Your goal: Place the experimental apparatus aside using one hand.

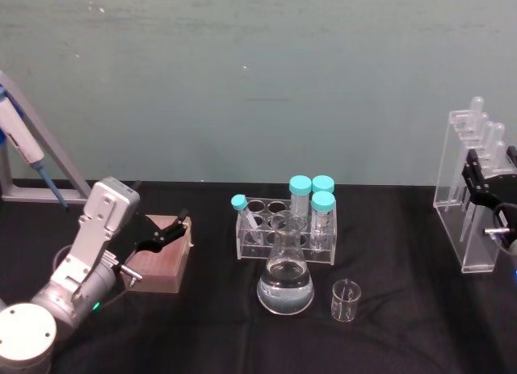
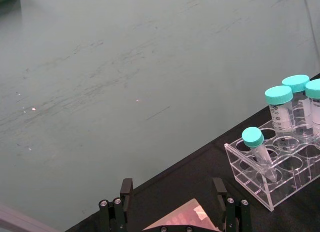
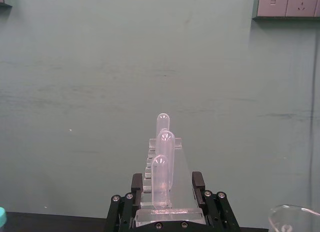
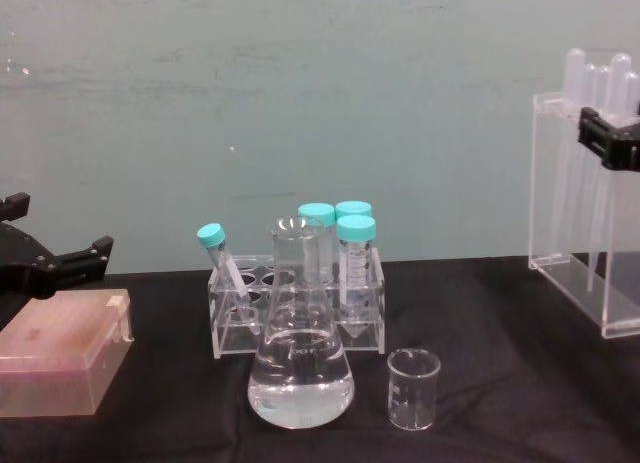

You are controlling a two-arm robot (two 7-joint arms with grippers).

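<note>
right gripper (image 3: pixel 168 188): the arm I'm working, far right of the table; fingers clamped on both side walls of the acrylic tube stand (image 1: pixel 452 188), up near its top
acrylic tube stand: upright at far right, long tubes inside, well apart from the other glassware; can't tell if its base sits on the black cloth (image 1: pixel 388 229) or just off it
conical flask (image 1: pixel 285 287): centre, near side, clear liquid inside, untouched
small beaker (image 1: pixel 346 300): just right of the flask, empty, untouched
tube rack (image 1: pixel 284 233): behind the flask, holds teal-capped tubes
left gripper (image 1: pixel 174 230): idle on the left, fingers spread, over the pink tip box (image 1: pixel 166 269)
step: my read is the stand is going aside first
next: seat the stand flat, release, back off without tipping it, then go for the beaker
</note>
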